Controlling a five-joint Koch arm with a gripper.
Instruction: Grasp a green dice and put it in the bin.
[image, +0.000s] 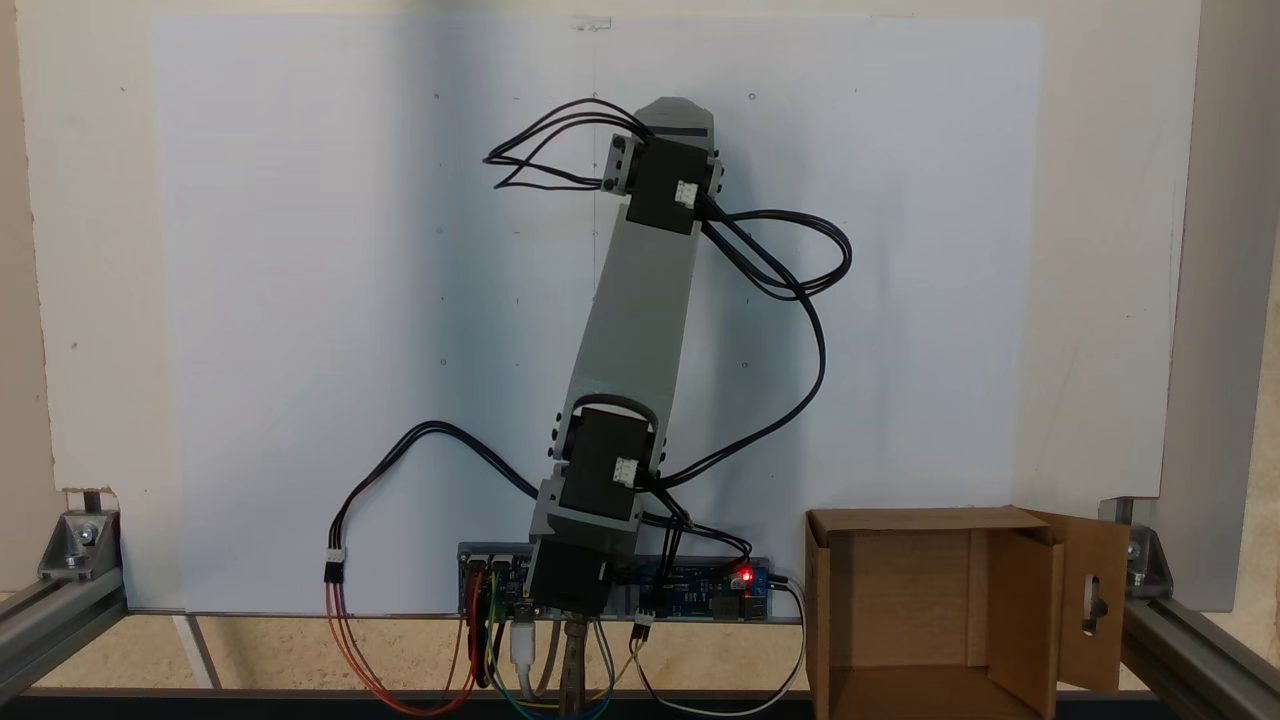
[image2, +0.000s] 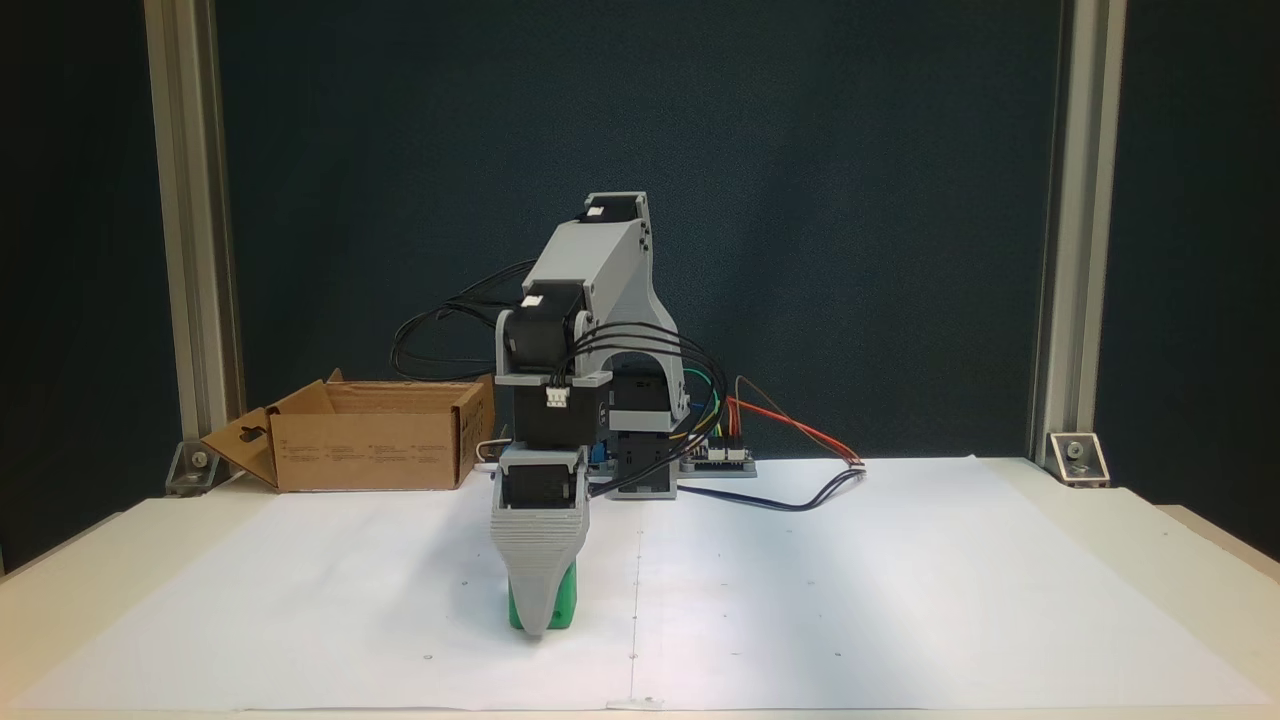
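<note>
The green dice (image2: 562, 606) rests on the white paper near the table's front. My gripper (image2: 538, 620) points straight down over it, its grey front finger covering most of the cube. The other jaw lies behind the first, so the gap between them is hidden. From above, the arm stretches away from its base and the gripper's end (image: 678, 112) covers the dice. The bin, a brown cardboard box with open flaps, stands beside the arm's base (image: 1020, 610) (image2: 370, 450), far from the gripper.
A white paper sheet (image: 320, 300) covers the table. Circuit boards (image: 700, 585) and loose cables (image: 800, 260) lie around the arm's base. Aluminium frame posts (image2: 190, 230) stand at the table's corners.
</note>
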